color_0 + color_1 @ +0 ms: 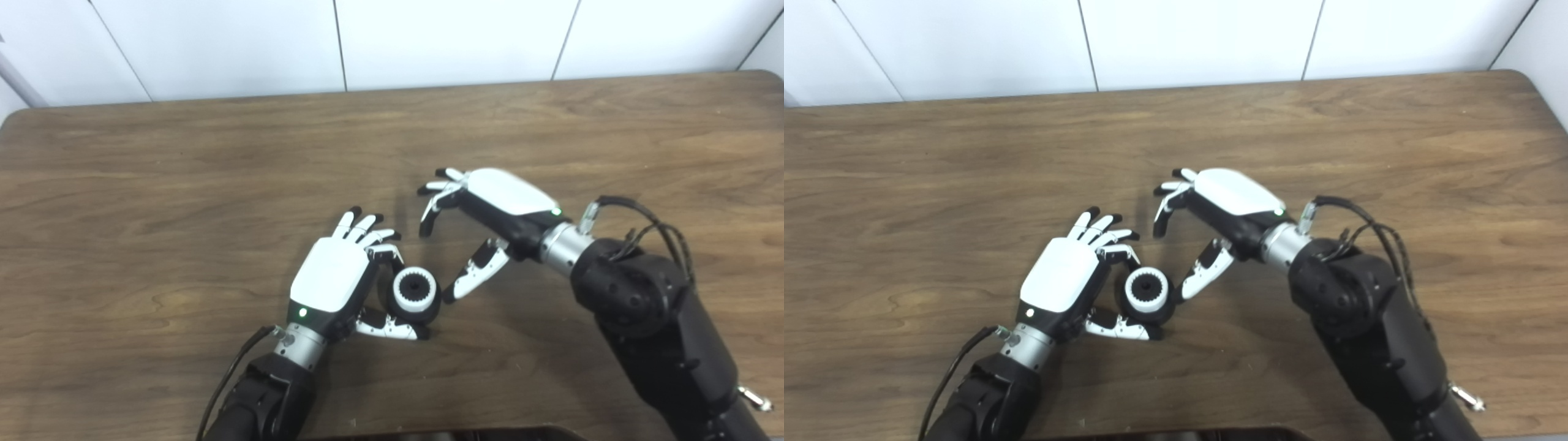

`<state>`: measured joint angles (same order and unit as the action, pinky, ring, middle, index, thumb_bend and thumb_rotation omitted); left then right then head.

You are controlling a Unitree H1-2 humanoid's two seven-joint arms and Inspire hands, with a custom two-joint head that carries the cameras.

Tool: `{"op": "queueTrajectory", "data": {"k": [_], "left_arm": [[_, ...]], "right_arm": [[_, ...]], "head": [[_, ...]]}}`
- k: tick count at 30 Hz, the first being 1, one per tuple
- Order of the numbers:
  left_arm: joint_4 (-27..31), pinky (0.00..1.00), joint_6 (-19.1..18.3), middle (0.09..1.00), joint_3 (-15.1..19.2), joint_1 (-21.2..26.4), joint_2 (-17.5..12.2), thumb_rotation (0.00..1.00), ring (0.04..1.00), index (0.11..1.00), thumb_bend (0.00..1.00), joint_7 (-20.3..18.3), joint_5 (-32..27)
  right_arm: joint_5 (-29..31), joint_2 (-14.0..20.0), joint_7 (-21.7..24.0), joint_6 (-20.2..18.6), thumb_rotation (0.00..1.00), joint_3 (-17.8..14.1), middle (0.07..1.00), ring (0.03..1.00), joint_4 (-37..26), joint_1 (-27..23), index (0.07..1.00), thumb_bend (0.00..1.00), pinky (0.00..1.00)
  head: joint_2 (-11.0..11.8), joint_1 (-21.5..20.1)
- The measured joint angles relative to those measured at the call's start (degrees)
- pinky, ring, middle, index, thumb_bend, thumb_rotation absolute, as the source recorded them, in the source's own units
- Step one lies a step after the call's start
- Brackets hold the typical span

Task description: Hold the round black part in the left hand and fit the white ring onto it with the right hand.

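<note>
The round black part point(432, 309) sits near the table's middle, pinched between the thumb and a finger of my left hand point(334, 275). The white ring point(402, 293) lies seated on top of it, toothed dark centre showing. My left hand's other fingers point away across the table. My right hand point(490, 205) hovers just right of the part, open, fingers spread and curled downward. Its thumb tip point(450, 295) is close beside the part's right edge; I cannot tell whether it touches. In the right eye view the ring point(1134, 293) and right hand point(1225, 202) look the same.
The brown wooden table point(184, 184) stretches wide on all sides, with a white panelled wall behind its far edge. A dark flat object point(429, 435) peeks in at the bottom edge. Cables loop off the right forearm point(649, 226).
</note>
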<state>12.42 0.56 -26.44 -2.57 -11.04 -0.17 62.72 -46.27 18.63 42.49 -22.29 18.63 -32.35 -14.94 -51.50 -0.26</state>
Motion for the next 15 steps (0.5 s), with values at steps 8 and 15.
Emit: {"op": "queueTrajectory", "data": {"k": [8,15], "left_arm": [[0.00,1.00,0.03,0.804,0.18,-0.04,-0.01,0.07,0.922,0.487,0.52,0.02,-0.06],[0.58,1.00,-0.21,0.850,0.54,-0.03,-0.07,0.34,0.947,0.657,0.87,-1.49,-0.20]], "right_arm": [[-0.14,1.13,1.31,-0.87,0.24,-1.64,0.916,0.990,-1.21,-0.28,0.752,1.00,1.00],[-0.50,1.14,2.27,-2.04,0.28,-1.74,0.923,0.986,-1.45,-0.51,0.779,1.00,1.00]], "head": [[0.44,0.17],[0.53,0.26]]}}
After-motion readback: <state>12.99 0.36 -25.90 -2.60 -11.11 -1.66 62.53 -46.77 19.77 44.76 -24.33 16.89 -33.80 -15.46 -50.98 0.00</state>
